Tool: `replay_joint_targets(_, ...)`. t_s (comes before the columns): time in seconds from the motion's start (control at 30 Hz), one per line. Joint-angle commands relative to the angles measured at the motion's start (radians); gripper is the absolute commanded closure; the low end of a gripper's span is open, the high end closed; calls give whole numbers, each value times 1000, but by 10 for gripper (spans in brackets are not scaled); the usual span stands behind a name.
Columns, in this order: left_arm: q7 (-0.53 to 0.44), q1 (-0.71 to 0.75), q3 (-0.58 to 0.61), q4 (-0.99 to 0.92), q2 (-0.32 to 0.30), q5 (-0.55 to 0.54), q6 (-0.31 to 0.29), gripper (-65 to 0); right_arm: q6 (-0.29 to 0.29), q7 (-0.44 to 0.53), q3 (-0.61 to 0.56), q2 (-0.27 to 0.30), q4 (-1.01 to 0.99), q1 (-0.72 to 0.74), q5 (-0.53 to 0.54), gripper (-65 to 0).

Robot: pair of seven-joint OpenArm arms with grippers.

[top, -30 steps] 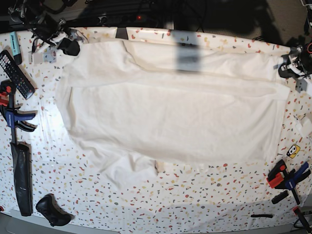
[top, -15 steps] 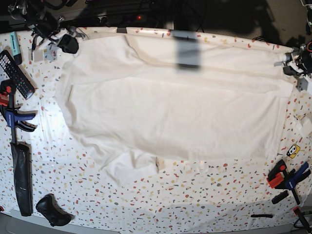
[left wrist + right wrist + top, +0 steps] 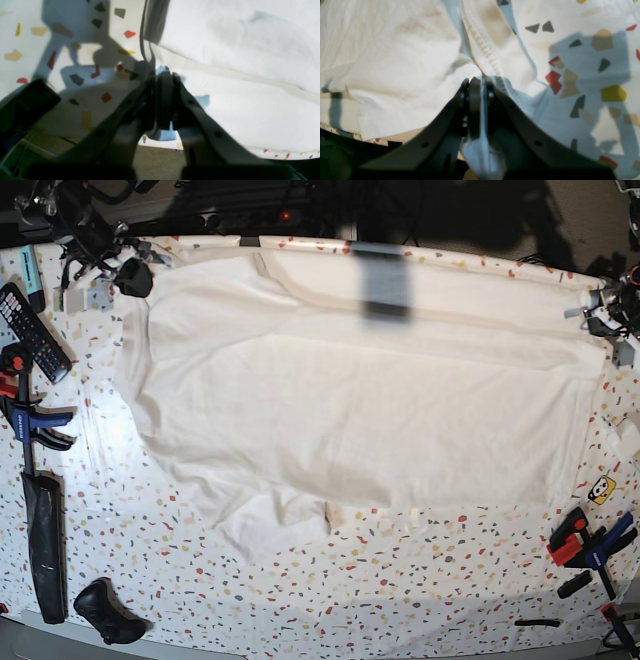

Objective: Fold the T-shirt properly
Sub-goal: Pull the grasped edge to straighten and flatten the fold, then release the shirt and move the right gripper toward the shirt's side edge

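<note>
The white T-shirt lies spread wide over the speckled table, with one short sleeve pointing to the near edge. My right gripper is at the shirt's far left corner. In the right wrist view it is shut on the hemmed cloth, which runs between the jaws. My left gripper is at the far right corner. In the left wrist view it is shut on a thin edge of the shirt.
A remote, a blue-and-red clamp, a long black bar and a black lump lie along the left edge. More clamps and a yellow sticker are at the right. A blurred dark bar hangs over the shirt's far edge.
Both grippers have moved outward with the shirt's corners. The far edge of the shirt has slid back and the cloth lies flatter and more stretched.
</note>
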Motion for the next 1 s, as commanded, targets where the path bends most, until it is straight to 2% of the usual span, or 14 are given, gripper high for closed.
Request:
replay_joint_targets(0.0, -12, -8, -8, 16, -25, 22, 9, 0, -42, -3, 6, 13, 5, -6, -58, 0)
replay_joint_targets(0.2, -27, -9, -8, 16, -26, 15, 9, 0, -35, 8, 6, 13, 5, -6, -56, 0)
replay_joint_targets(0.3, -27, -11, -8, 16, -26, -11, 9, -9, 15, 3, 6, 13, 5, -6, -45, 0)
replay_joint_targets(0.37, -27, -11, -8, 16, -26, -34, 9, -136, 19, 4, 6, 13, 5, -6, -39, -85)
replay_joint_targets(0.43, -27, -11, -8, 16, -26, -37, 9, -208, 19, 11, 6, 13, 5, -6, -39, -121)
replay_joint_targets(0.6, -26, -11, -8, 18, -45, -38, 9, -213, 19, 11, 6, 16, 5, -6, -39, -121)
replay_joint_targets(0.73, -27, -11, -8, 47, -76, -45, 10, -213, 19, 4, 6, 48, 6, -6, -32, -121)
replay_joint_targets(0.9, -26, -15, -8, 134, -106, -45, 10, -213, 20, -84, 6, 119, 6, -6, 127, -122)
replay_joint_targets(0.97, -27, -16, -8, 178, -106, -45, 10, -213, 23, -119, 6, 139, 13, -3, 143, -122)
